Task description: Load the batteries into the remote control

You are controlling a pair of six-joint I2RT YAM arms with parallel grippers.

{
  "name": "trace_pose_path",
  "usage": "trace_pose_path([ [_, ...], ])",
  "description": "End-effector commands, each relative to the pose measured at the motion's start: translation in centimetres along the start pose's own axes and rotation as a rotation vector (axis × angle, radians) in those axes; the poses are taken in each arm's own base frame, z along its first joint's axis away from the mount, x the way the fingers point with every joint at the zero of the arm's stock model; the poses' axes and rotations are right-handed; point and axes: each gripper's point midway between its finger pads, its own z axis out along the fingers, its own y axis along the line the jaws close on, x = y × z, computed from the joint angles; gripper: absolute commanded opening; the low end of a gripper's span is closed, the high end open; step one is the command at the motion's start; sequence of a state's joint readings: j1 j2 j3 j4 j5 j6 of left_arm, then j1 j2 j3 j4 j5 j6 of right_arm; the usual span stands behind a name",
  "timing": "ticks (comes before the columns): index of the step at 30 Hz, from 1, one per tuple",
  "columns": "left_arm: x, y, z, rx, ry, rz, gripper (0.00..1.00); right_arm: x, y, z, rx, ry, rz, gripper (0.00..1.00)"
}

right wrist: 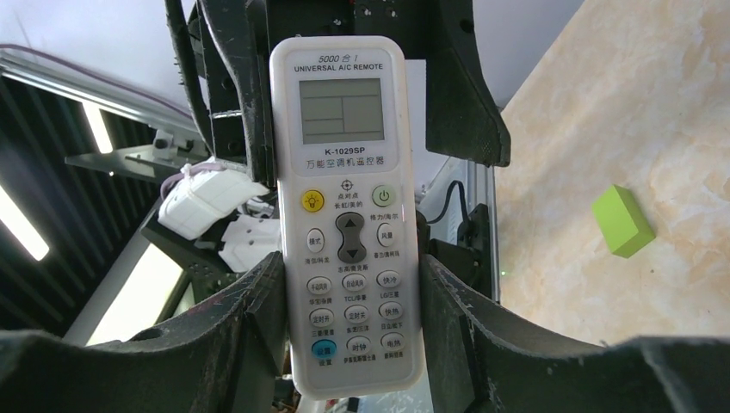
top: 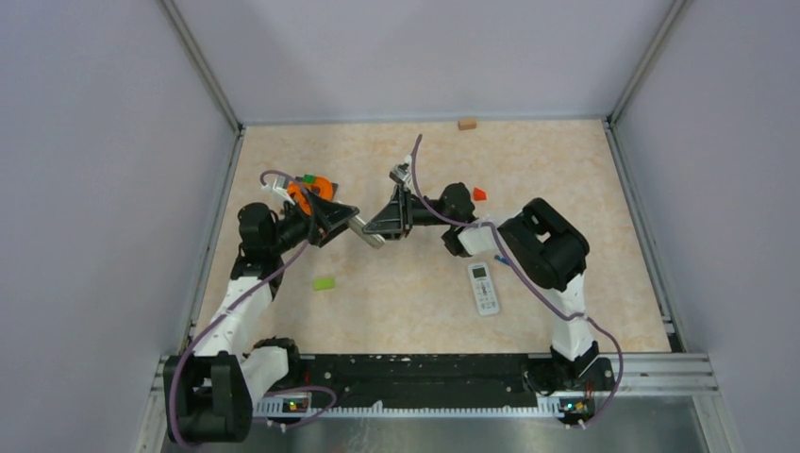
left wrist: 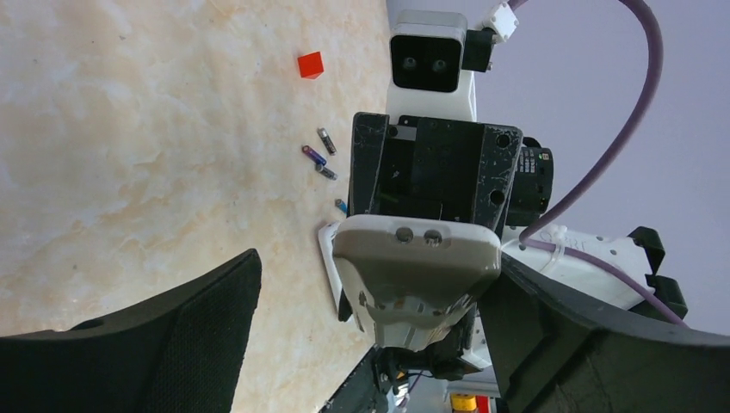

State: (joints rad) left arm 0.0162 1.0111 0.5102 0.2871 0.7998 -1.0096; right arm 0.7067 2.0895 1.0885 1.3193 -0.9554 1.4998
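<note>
My right gripper [right wrist: 349,268] is shut on the lower half of a white remote control [right wrist: 346,172], buttons facing its camera, held in the air over the table's middle [top: 368,233]. The remote's top end [left wrist: 417,275] points into my left gripper [left wrist: 379,267], whose jaws stand open wide on either side of it without touching. From above, the left gripper [top: 341,220] and right gripper [top: 385,225] face each other. Several small batteries [left wrist: 319,157] lie on the table, dark ones together and a blue one [left wrist: 342,205] close by.
A second white remote [top: 483,288] lies flat near the right arm. A red wedge block [top: 479,193], a green block [top: 324,282], an orange item [top: 311,189] and a tan block [top: 467,123] at the back edge lie about the table.
</note>
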Motion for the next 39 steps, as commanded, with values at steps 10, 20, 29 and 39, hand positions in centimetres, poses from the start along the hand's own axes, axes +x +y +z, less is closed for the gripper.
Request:
trace_pose_path([
  [10,-1.2,-3.6,-0.6,0.069,-0.058,-0.028,0.54,-2.2,2.9,1.8,0.076,-0.08,-0.127,0.16],
  [20,-1.4,-2.5,-0.6,-0.044,-0.061,-0.116,0.02,-3.7,1.1,0.5,0.288,-0.155,-0.245,0.64],
  [29,-2.0,0.2,-0.6,-0.207,-0.086,-0.153,0.0,-5.1,1.2,-3.4,0.543,-0.248,-0.671,0.78],
  [39,-3.3,5.7,0.7,-0.351,-0.136,-0.081,0.62,-5.8,-5.6,-8.1,0.907,-0.376,-0.565,0.73],
])
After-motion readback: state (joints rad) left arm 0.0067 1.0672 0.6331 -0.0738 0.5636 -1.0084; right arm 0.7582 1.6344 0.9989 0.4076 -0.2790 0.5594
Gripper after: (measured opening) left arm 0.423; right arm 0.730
